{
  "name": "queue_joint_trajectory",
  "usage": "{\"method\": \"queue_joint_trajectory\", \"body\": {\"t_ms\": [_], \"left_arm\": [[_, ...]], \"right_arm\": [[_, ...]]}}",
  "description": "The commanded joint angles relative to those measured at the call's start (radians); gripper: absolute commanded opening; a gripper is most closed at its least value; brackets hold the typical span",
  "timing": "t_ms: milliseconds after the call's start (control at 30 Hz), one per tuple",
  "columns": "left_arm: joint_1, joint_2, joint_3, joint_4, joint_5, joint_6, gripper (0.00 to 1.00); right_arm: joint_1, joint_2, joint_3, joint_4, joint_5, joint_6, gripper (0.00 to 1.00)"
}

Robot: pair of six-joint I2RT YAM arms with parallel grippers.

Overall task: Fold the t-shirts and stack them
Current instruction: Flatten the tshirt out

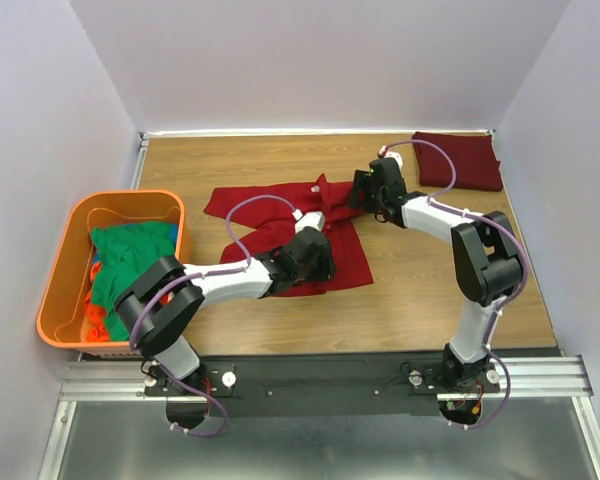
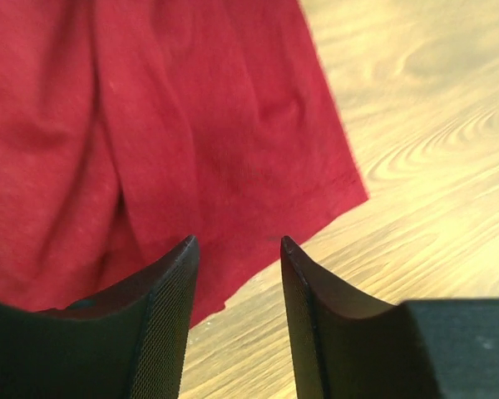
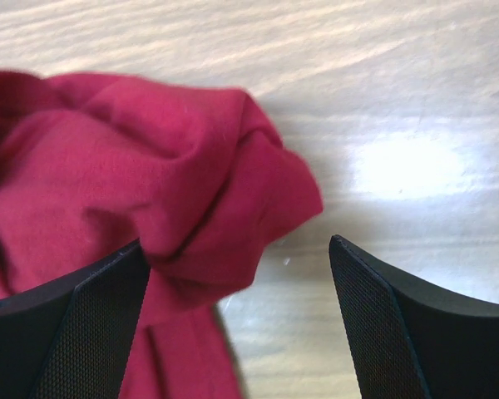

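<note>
Maroon t-shirt (image 1: 460, 160) lies folded upper right; red t-shirt (image 1: 248, 203) at centre is rumpled, not yet folded; green t-shirts (image 1: 130, 252) wait in the orange tub (image 1: 58, 285) at left. Both arms' jaws gape, holding nothing.

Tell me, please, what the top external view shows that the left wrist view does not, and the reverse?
Only the top external view shows the orange tub holding green t-shirts, the folded maroon t-shirt at the far right corner, and the right gripper at the far edge of the red t-shirt. Only the left wrist view shows the left gripper with jaws apart over that shirt's hem corner, and its mesh pads. Both show the red t-shirt lying on the wooden table.
</note>
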Motion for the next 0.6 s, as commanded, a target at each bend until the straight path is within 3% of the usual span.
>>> {"method": "queue_joint_trajectory", "body": {"t_ms": [0, 167, 367, 400, 467, 500, 567], "left_arm": [[-0.030, 0.043, 0.027, -0.022, -0.075, 0.003, 0.53], [-0.055, 0.075, 0.025, -0.031, -0.112, -0.015, 0.54], [-0.056, 0.145, 0.051, -0.054, -0.144, -0.011, 0.49], [-0.056, 0.152, 0.054, -0.060, -0.150, -0.012, 0.46], [-0.056, 0.170, 0.076, -0.107, -0.170, -0.014, 0.12], [-0.056, 0.170, 0.076, -0.108, -0.170, -0.014, 0.06], [-0.055, 0.170, 0.091, -0.135, -0.187, -0.014, 0.00]], "right_arm": [[-0.026, 0.053, 0.063, 0.009, -0.007, -0.040, 0.92], [-0.027, 0.099, 0.099, 0.010, -0.054, -0.043, 0.88], [-0.027, 0.117, 0.126, 0.010, -0.103, -0.029, 0.63], [-0.027, 0.116, 0.128, 0.010, -0.103, -0.028, 0.59], [-0.029, 0.087, 0.126, 0.007, -0.094, -0.022, 0.38], [-0.029, 0.086, 0.126, 0.009, -0.094, -0.022, 0.38], [-0.036, 0.048, 0.122, 0.009, -0.094, -0.019, 0.27]]}}
